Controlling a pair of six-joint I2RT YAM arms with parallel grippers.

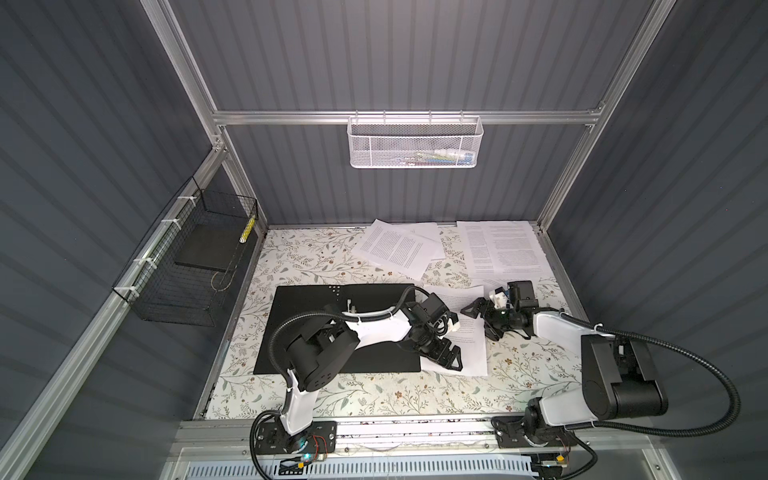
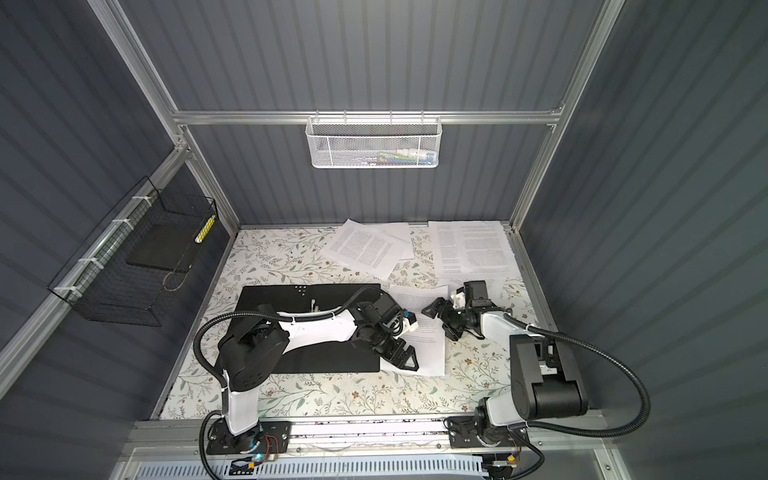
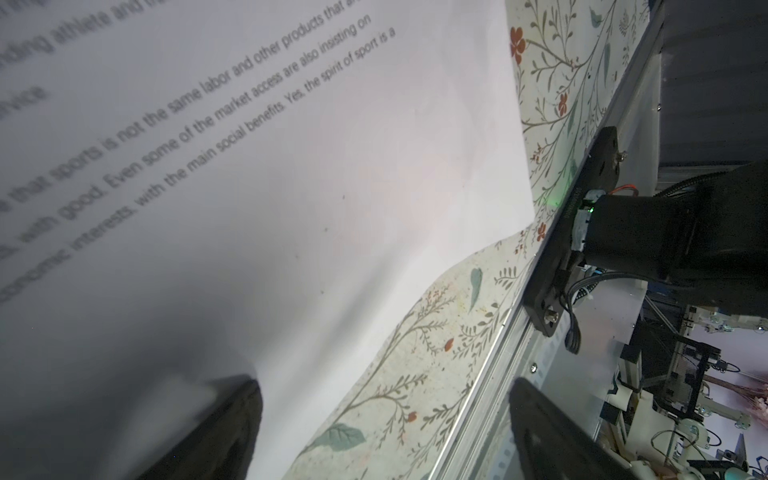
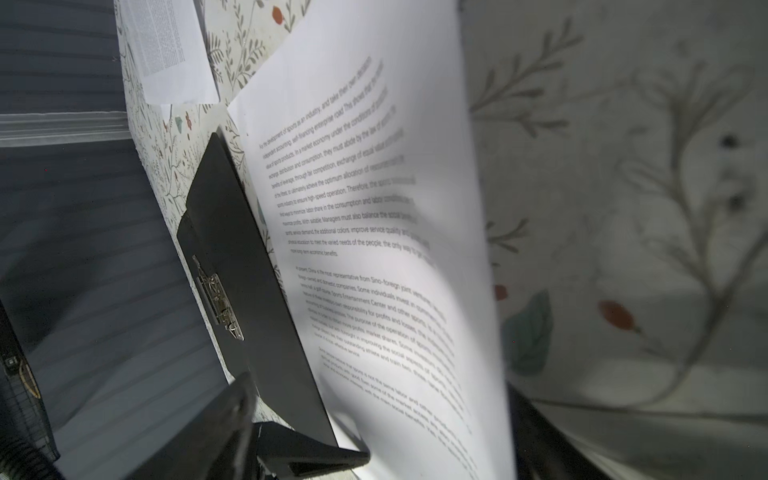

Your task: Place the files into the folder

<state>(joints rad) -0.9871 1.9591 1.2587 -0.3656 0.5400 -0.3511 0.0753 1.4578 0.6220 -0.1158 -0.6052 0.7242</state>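
The black folder lies open and flat on the flowered table, its metal clip showing. One printed sheet of the files lies just right of the folder, overlapping its edge. My left gripper is open low over this sheet's near part, one finger on the paper. My right gripper is open, and the sheet's raised right edge runs between its jaws. More files lie at the back.
A black wire basket on the left wall holds a dark grey slab. A white mesh basket hangs on the back wall. An aluminium rail with both arm bases borders the table's front.
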